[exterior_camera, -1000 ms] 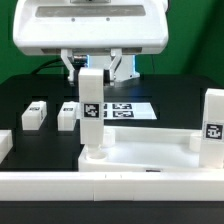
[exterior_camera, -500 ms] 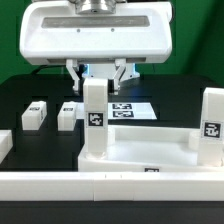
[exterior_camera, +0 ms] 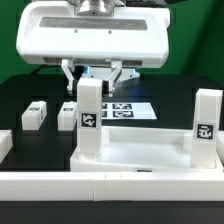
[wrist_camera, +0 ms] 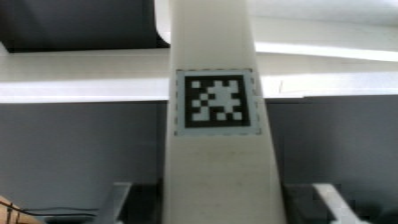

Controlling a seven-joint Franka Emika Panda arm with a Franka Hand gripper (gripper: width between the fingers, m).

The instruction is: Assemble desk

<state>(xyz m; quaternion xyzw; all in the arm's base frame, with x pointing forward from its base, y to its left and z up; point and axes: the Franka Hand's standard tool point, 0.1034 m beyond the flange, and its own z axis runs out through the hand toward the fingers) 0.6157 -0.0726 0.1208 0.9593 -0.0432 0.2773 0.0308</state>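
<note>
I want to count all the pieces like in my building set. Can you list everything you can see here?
Desk top: 1, white, near the front of the table.
Standing legs: 2, white with black-and-white tags, upright on the desk top, one toward each end.
Loose legs: 2, white with tags, lying on the table at the exterior view's left.
Marker board: 1, white with black squares, flat on the table behind the desk top.
Rail: 1, white, along the very front.
Table: 1, black, under everything.
Hand: 1, white, above the standing leg on the exterior view's left, closed on that leg, with fingers on either side of it.
</note>
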